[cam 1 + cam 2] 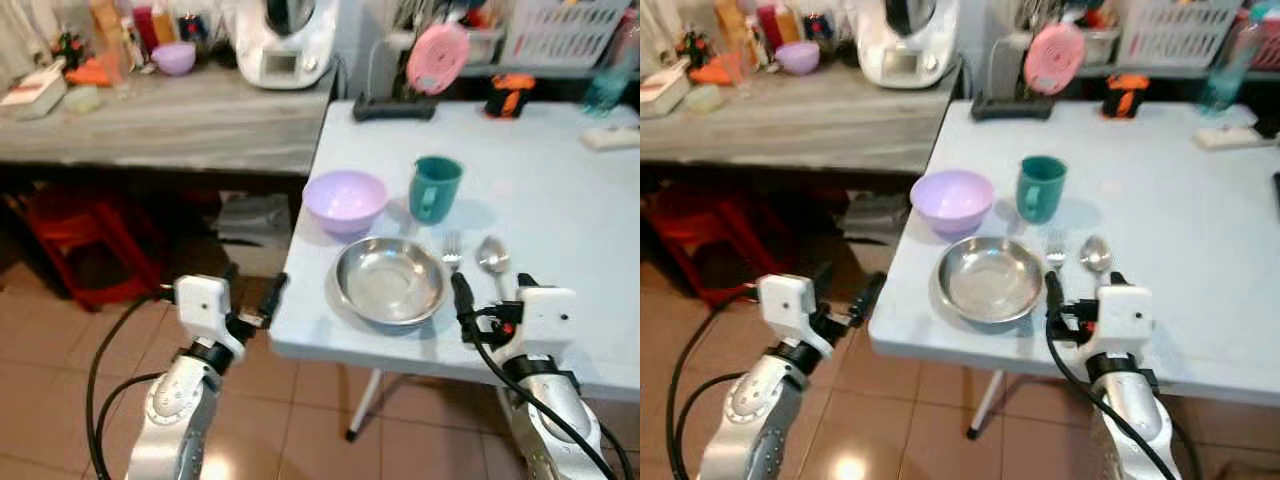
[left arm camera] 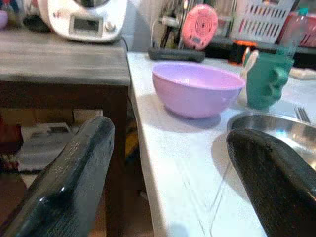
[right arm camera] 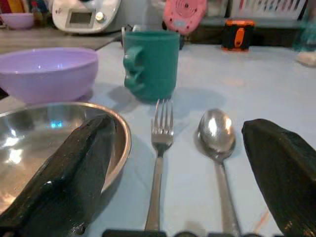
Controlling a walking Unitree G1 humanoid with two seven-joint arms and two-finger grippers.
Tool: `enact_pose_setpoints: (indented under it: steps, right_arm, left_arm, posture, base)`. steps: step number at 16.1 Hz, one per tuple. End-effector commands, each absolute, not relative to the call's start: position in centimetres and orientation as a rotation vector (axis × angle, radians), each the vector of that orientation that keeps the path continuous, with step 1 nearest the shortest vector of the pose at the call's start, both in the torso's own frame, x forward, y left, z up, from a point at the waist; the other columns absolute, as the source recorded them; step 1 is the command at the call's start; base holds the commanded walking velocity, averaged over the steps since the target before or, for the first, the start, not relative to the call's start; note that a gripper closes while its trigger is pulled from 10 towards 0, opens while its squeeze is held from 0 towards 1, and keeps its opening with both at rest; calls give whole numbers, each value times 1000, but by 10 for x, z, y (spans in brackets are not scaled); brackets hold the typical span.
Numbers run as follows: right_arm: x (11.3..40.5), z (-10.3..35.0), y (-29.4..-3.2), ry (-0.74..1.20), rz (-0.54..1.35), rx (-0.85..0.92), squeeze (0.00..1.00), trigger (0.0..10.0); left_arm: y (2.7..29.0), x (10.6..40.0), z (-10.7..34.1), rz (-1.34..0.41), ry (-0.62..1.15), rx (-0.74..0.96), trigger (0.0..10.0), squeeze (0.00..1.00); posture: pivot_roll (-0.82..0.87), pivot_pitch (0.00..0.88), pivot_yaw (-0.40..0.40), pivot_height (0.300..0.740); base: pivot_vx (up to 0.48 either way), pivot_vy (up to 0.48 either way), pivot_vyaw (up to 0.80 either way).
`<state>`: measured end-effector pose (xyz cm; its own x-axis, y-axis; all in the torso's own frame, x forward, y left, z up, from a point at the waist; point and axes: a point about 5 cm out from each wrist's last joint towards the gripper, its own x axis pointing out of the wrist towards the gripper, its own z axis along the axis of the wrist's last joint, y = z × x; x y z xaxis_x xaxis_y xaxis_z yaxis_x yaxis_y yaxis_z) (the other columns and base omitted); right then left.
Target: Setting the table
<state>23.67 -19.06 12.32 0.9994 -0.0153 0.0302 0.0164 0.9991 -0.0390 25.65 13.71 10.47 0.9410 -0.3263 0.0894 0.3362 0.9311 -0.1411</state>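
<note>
1. Since the place setting looks nearly laid out, the care now goes to the cutlery: the fork (image 3: pixel 159 163) and spoon (image 3: pixel 217 148) lie side by side on the pale table (image 1: pixel 560 200), just right of the steel plate (image 1: pixel 390 282), bowls pointing away from the robot.
2. Behind the plate stand the lilac bowl (image 1: pixel 345 200) and the green mug (image 1: pixel 434 188), close together but apart, near the table's left edge.
3. Over the handles of the cutlery sits the right gripper (image 3: pixel 173 173), its fingers spread wide, one above the plate's rim and the other outside the spoon. Judging by this, any straightening should be a gentle nudge; thin handles lie flat and are hard to pinch.
4. Keep that inner finger off the plate, which would likely slide.
5. Beside the table's left corner, the left gripper (image 2: pixel 168 182) is spread too and holds nothing. It should stay below and clear of the bowl.
</note>
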Motion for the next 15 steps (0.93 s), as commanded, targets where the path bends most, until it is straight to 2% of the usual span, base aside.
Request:
enact_pose_setpoints:
  steps: [1,10,14,15]
  right_arm:
    - [237,126,-184,-43,-1,-27,0,10000]
    - [245,128,-196,31,-37,-10,0,10000]
    - [259,127,-197,84,-30,58,0,10000]
    - [268,130,-191,94,-2,69,0,10000]
  left_arm:
    - [149,253,104,-322,-64,-140,10000,0]
    - [154,234,94,-512,-4,-108,10000,0]
    - [155,235,95,-564,-5,-74,10000,0]
    - [153,233,96,-587,-6,-79,10000,0]
  posture:
    - [-81,61,48,740]
    - [-83,107,52,740]
    - [-89,122,55,740]
    - [-82,127,52,740]
  base:
    - [0,0,0]
    - [0,0,0]
    - [0,0,0]
    - [0,0,0]
